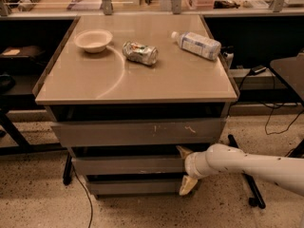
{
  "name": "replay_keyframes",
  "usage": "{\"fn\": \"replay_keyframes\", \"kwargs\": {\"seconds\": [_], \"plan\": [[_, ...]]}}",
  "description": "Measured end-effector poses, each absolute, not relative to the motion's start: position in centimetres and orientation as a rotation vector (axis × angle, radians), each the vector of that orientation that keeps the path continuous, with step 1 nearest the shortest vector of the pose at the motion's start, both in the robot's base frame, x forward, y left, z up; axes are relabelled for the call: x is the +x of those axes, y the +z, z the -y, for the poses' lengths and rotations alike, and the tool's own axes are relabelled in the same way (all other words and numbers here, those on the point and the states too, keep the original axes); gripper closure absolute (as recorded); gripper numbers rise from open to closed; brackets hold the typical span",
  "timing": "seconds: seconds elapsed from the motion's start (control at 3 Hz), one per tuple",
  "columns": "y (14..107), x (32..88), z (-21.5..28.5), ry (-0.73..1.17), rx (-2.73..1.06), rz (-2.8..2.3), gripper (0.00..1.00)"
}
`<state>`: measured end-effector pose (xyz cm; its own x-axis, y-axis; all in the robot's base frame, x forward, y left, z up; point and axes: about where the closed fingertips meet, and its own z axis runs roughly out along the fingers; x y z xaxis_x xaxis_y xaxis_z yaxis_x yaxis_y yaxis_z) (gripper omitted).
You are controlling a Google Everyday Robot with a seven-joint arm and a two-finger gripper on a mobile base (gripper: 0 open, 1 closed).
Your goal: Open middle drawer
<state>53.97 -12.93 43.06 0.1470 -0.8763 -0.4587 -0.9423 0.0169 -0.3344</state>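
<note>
Gripper [185,169] fingers [188,186] spread at mid drawer [128,166] R end.

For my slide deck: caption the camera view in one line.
End effector open at right end of the middle drawer; bowl, can and bottle on top.

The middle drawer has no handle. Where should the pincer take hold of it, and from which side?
Take the middle drawer by its front panel's top edge, near the right end, coming in from the front. The plain front offers nothing else, and the dark gap under the top drawer looks deep enough for a finger. The pincer is there, open, straddling that end.
</note>
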Motion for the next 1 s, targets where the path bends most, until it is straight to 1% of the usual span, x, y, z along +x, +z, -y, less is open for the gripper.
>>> {"fn": "replay_keyframes", "kwargs": {"seconds": [0.33, 0.67, 1.0], "plan": [[39.94, 56.76, 13.33, 0.144, -1.854, -1.779, 0.00], [39.94, 56.76, 13.32, 0.145, -1.854, -1.779, 0.00], [39.94, 56.76, 13.32, 0.145, -1.854, -1.779, 0.18]]}}
